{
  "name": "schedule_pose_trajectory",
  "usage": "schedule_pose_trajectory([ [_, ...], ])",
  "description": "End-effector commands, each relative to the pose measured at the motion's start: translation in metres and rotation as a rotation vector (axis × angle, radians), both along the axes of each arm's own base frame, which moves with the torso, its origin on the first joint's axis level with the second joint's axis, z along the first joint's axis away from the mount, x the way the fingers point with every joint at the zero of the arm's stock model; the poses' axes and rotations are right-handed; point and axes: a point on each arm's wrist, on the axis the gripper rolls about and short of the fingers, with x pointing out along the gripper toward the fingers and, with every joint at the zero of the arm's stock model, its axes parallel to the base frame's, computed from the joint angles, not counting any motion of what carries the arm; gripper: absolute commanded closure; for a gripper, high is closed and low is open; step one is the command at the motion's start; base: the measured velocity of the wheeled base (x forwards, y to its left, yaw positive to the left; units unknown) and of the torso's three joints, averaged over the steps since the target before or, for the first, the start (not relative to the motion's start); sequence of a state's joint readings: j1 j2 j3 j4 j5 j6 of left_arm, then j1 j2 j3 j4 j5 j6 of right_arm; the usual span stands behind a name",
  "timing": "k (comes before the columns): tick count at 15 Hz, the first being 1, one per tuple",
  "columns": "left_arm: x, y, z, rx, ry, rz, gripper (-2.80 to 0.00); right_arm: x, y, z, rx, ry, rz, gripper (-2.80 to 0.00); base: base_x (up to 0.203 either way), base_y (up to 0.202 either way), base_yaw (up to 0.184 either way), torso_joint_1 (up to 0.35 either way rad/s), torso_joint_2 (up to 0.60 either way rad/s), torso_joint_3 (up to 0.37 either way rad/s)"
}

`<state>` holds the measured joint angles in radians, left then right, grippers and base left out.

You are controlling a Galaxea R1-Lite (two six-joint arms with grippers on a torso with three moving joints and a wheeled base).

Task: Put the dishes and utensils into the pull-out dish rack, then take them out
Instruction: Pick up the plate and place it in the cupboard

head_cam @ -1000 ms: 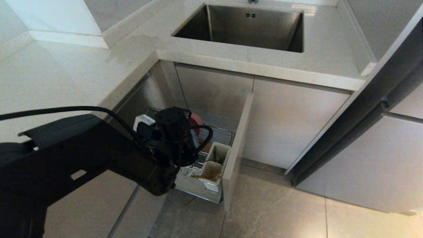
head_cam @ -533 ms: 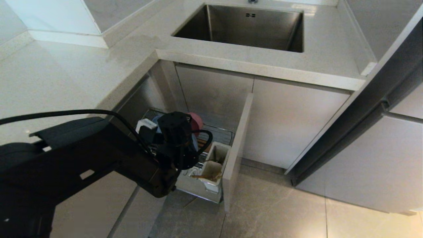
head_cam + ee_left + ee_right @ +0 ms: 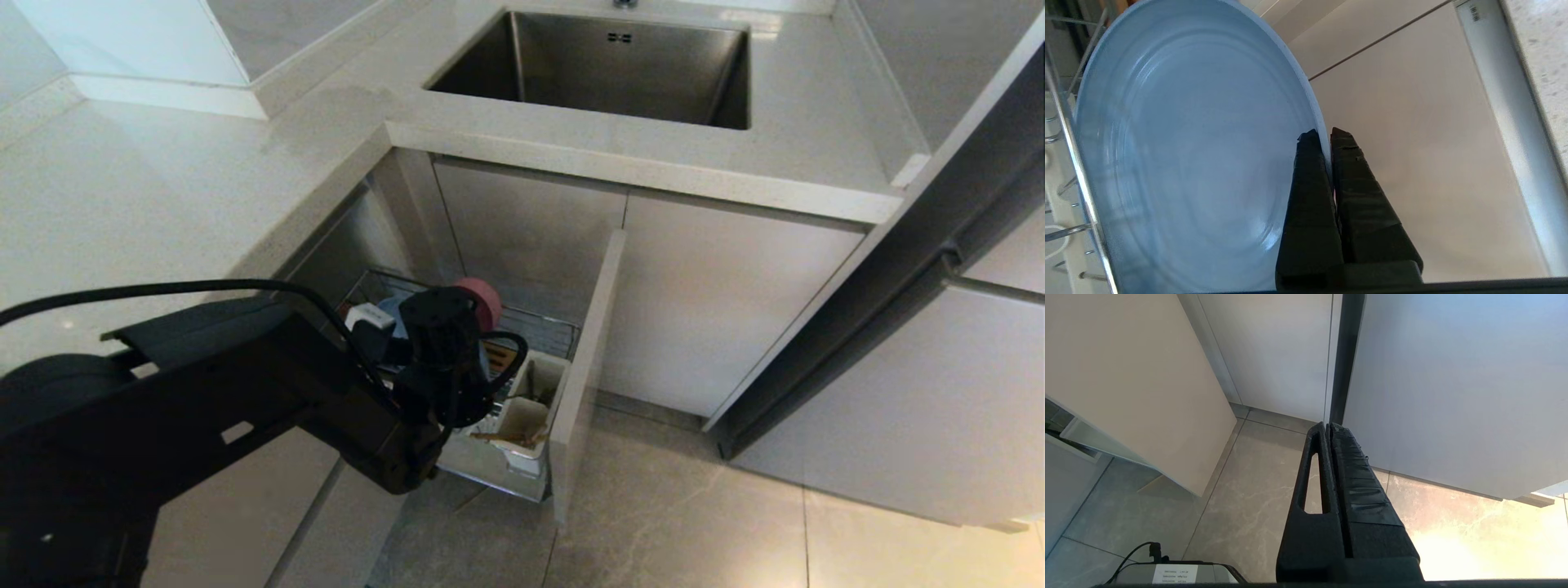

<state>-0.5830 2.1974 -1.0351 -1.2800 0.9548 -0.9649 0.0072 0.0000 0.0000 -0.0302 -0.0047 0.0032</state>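
My left gripper (image 3: 1327,136) is shut on the rim of the light-blue plate (image 3: 1188,155), one finger on each face. The plate stands on edge inside the chrome wires of the pull-out dish rack (image 3: 1081,183). From the head view the left arm's wrist (image 3: 445,359) reaches down into the pull-out dish rack (image 3: 549,328) and hides most of the plate. The pink bowl (image 3: 482,296) stands on edge just behind the wrist. Light wooden chopsticks (image 3: 508,439) lie across the white utensil cup (image 3: 535,392). I cannot make out the spoon. My right gripper (image 3: 1328,426) hangs shut and empty over the floor.
The rack's beige front panel (image 3: 584,376) stands out over the tiled floor (image 3: 678,523). The steel sink (image 3: 604,69) is set in the countertop (image 3: 163,188) above. A tall grey cabinet door (image 3: 914,269) is at the right.
The left arm has sunk a little deeper into the rack with the plate. More of the pink bowl now shows behind the wrist.
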Motion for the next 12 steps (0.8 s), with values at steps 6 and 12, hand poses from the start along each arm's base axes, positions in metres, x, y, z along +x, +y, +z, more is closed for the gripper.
schedule_pose_trajectory([
  [6,0.004,0.001,-0.019,0.007,0.035,0.013,0.00,0.001,0.000,-0.002,0.000,0.009,0.001,0.00,0.000,0.000,0.000,0.000,0.00,0.000],
  [12,0.005,0.001,-0.023,0.012,0.046,0.032,0.00,0.001,0.000,-0.002,0.000,0.007,0.001,0.00,0.000,0.000,0.000,0.000,0.00,0.000],
])
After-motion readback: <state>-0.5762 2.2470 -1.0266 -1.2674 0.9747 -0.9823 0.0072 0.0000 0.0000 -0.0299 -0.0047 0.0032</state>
